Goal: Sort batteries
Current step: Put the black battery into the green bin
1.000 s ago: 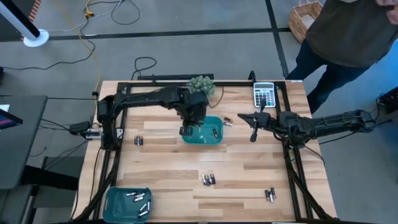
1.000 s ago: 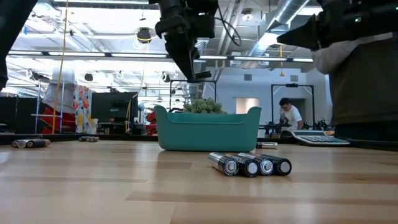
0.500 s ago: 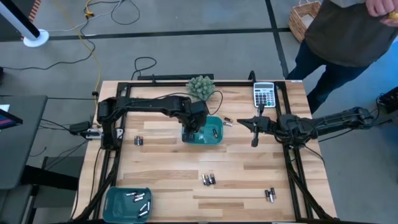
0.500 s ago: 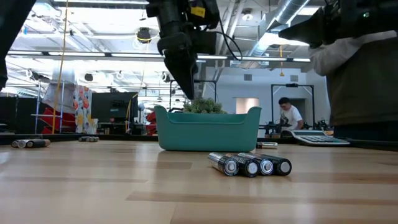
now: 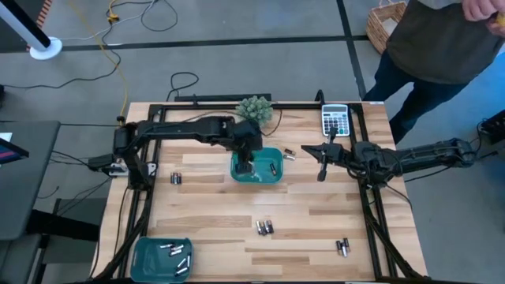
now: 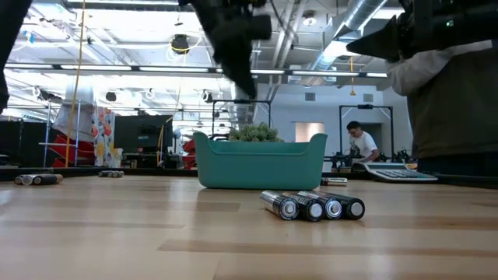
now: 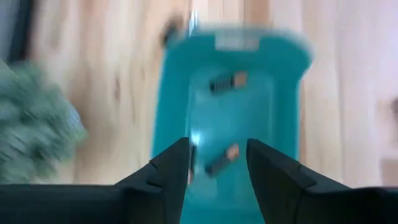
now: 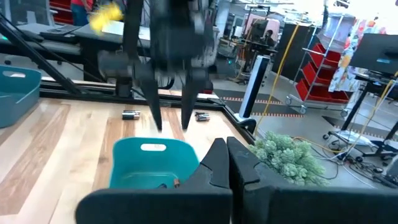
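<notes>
My left gripper (image 5: 246,167) hangs open over the left part of the teal tray (image 5: 278,178) at mid table. Its fingers (image 8: 154,106) point down with a gap and nothing between them. In the left wrist view, three batteries (image 7: 227,81) (image 7: 222,160) lie on the tray's floor (image 7: 267,124) under the gripper (image 7: 217,146). Loose batteries lie on the wood: a group (image 5: 264,227) near the middle front, one pair (image 5: 342,248) at the near right, one pair (image 5: 176,179) at the left, one (image 5: 289,155) pair just right of the tray. My right gripper (image 5: 322,162) waits shut right of the tray.
A second teal tray (image 5: 144,251) with several batteries stands at the near left corner. A grey calculator (image 5: 334,120) and a small green plant (image 5: 256,110) sit along the far edge. A person stands beyond the far right corner. Bare wood lies between the trays.
My left gripper has dipped toward the middle tray's rim, then come up again, shifting slightly toward the table's right edge and tipping less steeply. Its fingers have parted. My right arm has kept still.
</notes>
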{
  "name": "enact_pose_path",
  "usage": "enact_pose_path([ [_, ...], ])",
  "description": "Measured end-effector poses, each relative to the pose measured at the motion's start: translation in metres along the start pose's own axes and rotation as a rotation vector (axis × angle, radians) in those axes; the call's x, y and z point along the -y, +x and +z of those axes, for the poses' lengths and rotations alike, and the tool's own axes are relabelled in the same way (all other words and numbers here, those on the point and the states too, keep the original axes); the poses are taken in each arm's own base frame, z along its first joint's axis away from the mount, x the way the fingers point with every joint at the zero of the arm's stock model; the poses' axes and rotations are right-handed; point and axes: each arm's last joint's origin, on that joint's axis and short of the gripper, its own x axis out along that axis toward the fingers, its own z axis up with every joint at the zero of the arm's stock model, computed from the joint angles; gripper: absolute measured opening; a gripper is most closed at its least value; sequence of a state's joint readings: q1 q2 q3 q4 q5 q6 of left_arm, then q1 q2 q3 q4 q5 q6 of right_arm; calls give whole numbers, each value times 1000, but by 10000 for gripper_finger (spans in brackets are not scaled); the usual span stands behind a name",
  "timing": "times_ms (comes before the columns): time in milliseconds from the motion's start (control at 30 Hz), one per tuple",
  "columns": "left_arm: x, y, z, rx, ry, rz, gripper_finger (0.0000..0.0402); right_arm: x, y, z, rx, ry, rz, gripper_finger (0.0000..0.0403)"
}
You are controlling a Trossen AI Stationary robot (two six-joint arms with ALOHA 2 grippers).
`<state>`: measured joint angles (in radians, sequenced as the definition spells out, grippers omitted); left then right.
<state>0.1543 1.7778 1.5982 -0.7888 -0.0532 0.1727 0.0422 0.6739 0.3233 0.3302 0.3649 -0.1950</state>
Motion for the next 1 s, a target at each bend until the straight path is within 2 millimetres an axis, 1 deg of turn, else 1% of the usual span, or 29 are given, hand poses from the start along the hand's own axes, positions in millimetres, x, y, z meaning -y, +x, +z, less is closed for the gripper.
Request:
enact_pose_path([
  [67, 0, -15, 5, 99, 11, 20, 139, 0, 0, -1, -7, -3, 2, 0],
  [100, -1, -24, 4, 146, 14, 33, 133, 0, 0, -1, -9, -3, 2, 0],
  [200, -1, -43, -8, 261, -4, 63, 113, 0, 0, 0, -3, -13, 1, 0],
  [367, 4, -65, -49, 376, -72, 137, 87, 3, 1, 0, 6, -17, -19, 0],
  [467, 9, -75, -75, 437, -129, 162, 78, 6, 2, 0, 0, -13, -42, 0],
  [600, 17, -79, -110, 505, -190, 204, 73, 12, 4, -2, -9, 12, -81, 0],
  [767, 23, -75, -146, 559, -255, 222, 72, 17, 6, 0, -34, 51, -108, 0],
  [867, 25, -69, -161, 544, -263, 227, 72, 15, 11, 1, -74, 62, -95, 0],
  [1000, 26, -57, -171, 540, -274, 254, 72, 7, 22, -10, -161, 98, -72, 0],
])
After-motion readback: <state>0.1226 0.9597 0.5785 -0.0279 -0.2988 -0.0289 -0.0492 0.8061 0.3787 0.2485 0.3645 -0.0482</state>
